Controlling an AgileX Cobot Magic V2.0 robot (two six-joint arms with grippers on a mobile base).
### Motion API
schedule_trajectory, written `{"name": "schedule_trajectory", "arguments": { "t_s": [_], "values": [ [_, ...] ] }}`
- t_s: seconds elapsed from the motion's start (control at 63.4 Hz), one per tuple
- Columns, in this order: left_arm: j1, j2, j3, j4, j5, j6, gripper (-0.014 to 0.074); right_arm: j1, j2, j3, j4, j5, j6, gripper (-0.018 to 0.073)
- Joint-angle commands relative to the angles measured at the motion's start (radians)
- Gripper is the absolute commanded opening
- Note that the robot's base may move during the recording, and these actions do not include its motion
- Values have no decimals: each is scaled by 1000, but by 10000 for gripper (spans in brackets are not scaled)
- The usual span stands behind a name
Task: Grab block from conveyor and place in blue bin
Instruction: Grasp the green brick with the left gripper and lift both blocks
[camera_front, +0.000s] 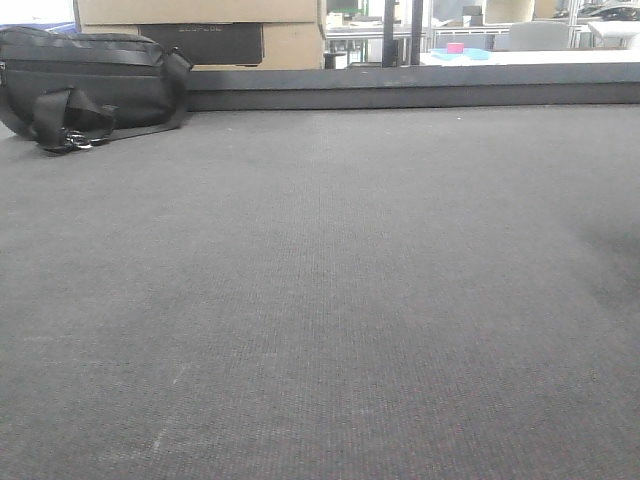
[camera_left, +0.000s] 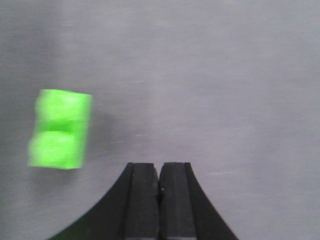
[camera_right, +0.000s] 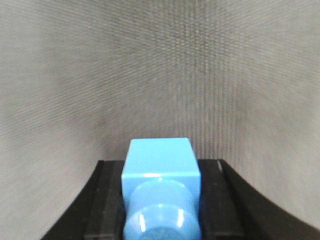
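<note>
Front view skims low across the grey surface (camera_front: 320, 300); both wrist views face it closely.

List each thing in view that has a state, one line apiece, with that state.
left gripper: shut, holding nothing.
green block: loose on the grey surface, clear of the left gripper, blurred.
right gripper: shut on the blue block.
blue block: clamped between the fingers, stud towards the camera.
black bag: lying on the dark surface, strap slack in front.
</note>
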Motion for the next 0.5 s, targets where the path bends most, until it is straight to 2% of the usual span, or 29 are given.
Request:
{"name": "schedule_trajectory", "arguments": {
  "t_s": [0.0, 0.063, 0.11, 0.205, 0.315, 0.394, 0.489],
  "values": [
    [8, 57, -56, 75, 42, 23, -104, 0, -71, -22, 6, 14, -5, -162],
    [8, 111, -90, 75, 65, 83, -48, 0, -115, -33, 6, 12, -5, -162],
    [8, 149, -112, 73, 77, 95, 15, 0, -142, -40, 6, 8, -5, -162],
    [8, 238, -152, 117, 87, 95, 223, 0, -196, -49, 6, 15, -5, -162],
    [8, 306, -156, 176, 78, 95, 402, 0, -237, -49, 6, 27, -5, -162],
    [8, 343, -156, 180, 75, 95, 465, 0, -252, -49, 6, 34, -5, -162],
    [8, 375, -156, 180, 39, 95, 476, 0, -258, -49, 6, 44, -5, -162]
  ]
}}
